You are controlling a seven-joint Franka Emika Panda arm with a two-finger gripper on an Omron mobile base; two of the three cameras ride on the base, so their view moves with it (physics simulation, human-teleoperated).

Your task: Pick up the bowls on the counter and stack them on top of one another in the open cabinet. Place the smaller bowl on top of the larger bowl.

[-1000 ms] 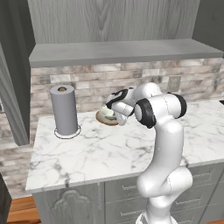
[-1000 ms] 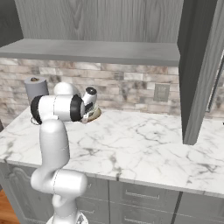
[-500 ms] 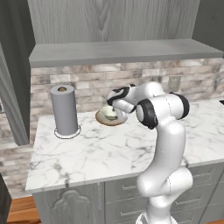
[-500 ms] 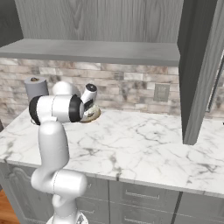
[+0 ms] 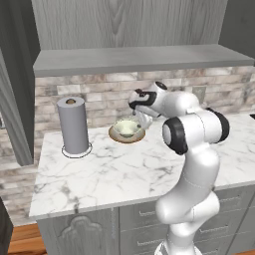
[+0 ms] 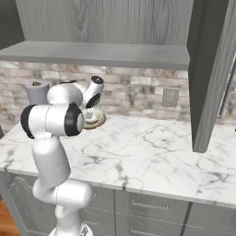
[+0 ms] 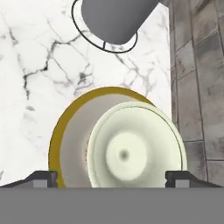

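Observation:
The smaller bowl, pale cream-green, sits inside the larger bowl, whose tan-brown rim shows around it. Both rest on the counter close to the brick back wall. My gripper hangs just over the stacked pair, open, its fingertips standing apart on either side of the bowls and holding nothing. The open cabinet's shelf board runs above, with nothing on it.
A grey paper-towel cylinder stands on the counter left of the bowls. Open cabinet doors hang at the left and at the right. Drawer fronts line the counter's front.
The jaws have gone from shut to wide open, letting go of the pale bowl, which now rests in the brown-rimmed bowl. The arm has lifted the gripper up off the bowls.

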